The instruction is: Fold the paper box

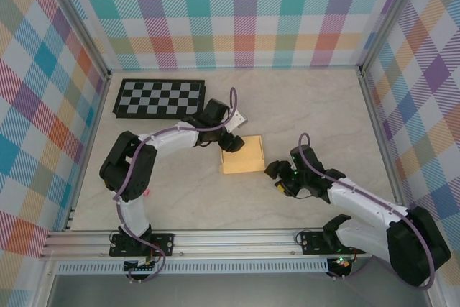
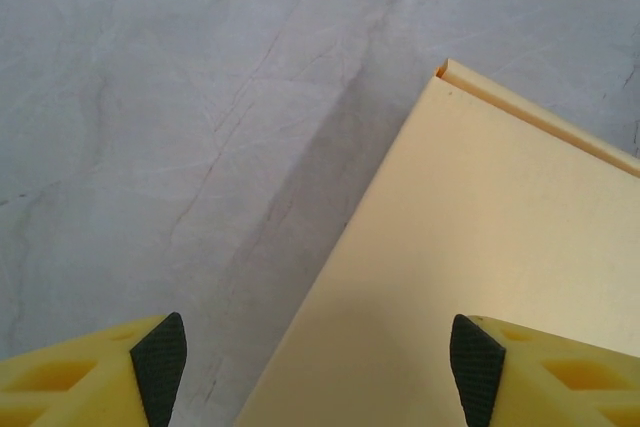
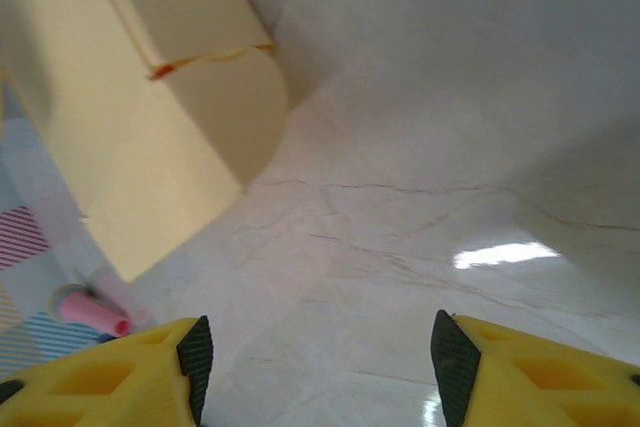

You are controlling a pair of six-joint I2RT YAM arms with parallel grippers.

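The left arm [image 1: 172, 136] was stretched forward and bent to the right. The left gripper [image 2: 318, 367] hung with its jaws spread and empty, and the paper box [image 1: 242, 154] lay just beneath them. The right arm [image 1: 359, 203] lay low with its elbow bent. The right gripper [image 3: 320, 367] was parted and held nothing, with the box ahead to its left.

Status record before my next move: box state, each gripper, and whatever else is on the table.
paper box: lid folded over, a flap still untucked, lying mid-table
table: pale marbled surface
left gripper: open, holding nothing, above one edge of the box
right gripper: open, holding nothing, beside the box, apart from it
checkerboard: flat at the far left, apart from the box
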